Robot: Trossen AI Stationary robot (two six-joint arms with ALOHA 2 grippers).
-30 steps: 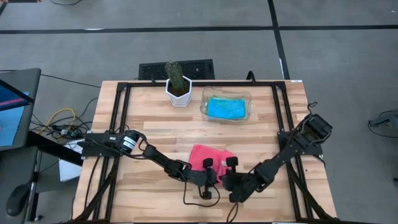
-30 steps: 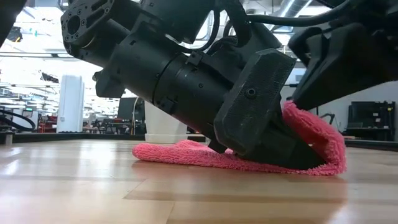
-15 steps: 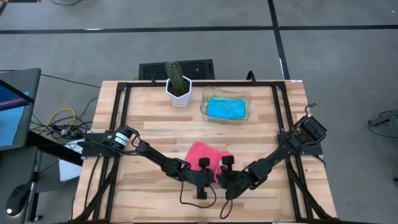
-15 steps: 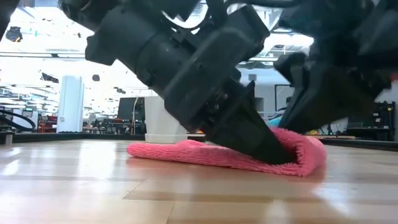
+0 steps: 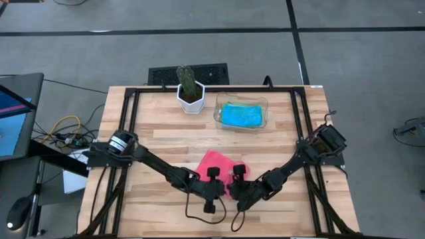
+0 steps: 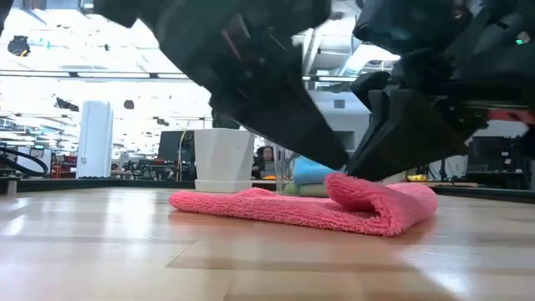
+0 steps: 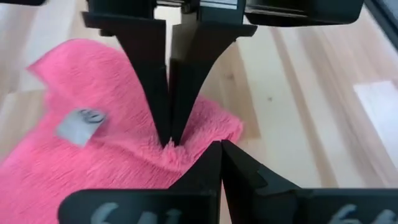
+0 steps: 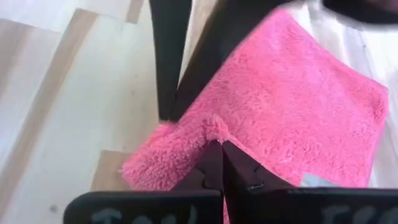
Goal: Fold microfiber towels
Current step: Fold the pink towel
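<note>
Grippers left (image 5: 214,174) and right (image 5: 237,174), only the right one holding the pink towel (image 5: 214,163), should carry its near corners evenly toward the tabletop's far edge

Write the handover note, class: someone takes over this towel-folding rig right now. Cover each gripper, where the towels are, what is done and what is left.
Left gripper: shut and empty, just over the pink towel at its near edge.
Right gripper: shut on the same edge, right beside the left one.
Pink towel: at the table's front centre, near edge lifted and curled back over itself; the rest lies flat.
Blue towel: in the clear tray at the back, beside the white pot.
Done: the first fold has begun.
Left: carry the edge across, release, then finish the fold.
</note>
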